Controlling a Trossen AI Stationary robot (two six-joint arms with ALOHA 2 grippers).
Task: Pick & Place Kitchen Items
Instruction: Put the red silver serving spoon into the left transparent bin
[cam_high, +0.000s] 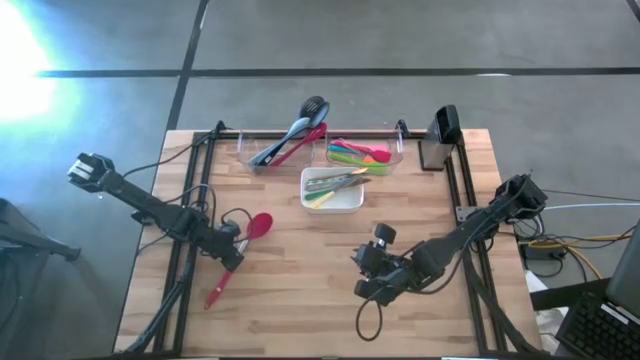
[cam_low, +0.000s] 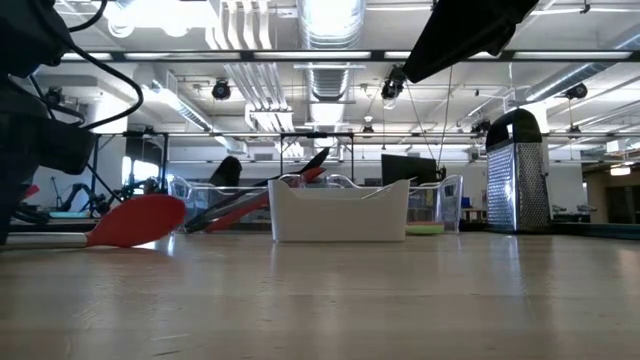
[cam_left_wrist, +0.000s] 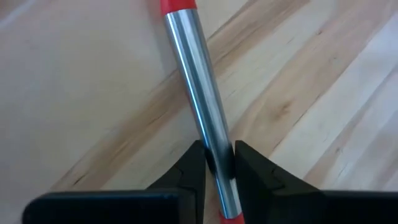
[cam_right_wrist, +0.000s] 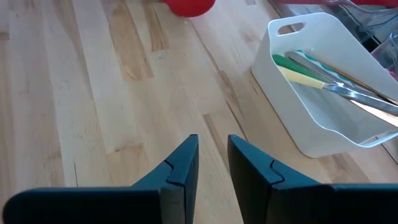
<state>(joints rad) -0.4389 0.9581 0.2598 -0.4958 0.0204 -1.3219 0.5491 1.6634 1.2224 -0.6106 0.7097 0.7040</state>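
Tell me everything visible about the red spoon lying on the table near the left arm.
The red-headed spoon with a silver metal shaft lies flat on the wooden table, its smooth oval head pointing toward the bins and a red grip end toward the table's front edge. The polished, tube-like shaft meets red plastic at both ends. The left tool is closed on the shaft, fingers on either side. Nothing else touches it.

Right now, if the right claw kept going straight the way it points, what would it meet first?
Mostly bare table, then probably the red spoon straight ahead. The white dish sits off to one side of that line; depth is uncertain.
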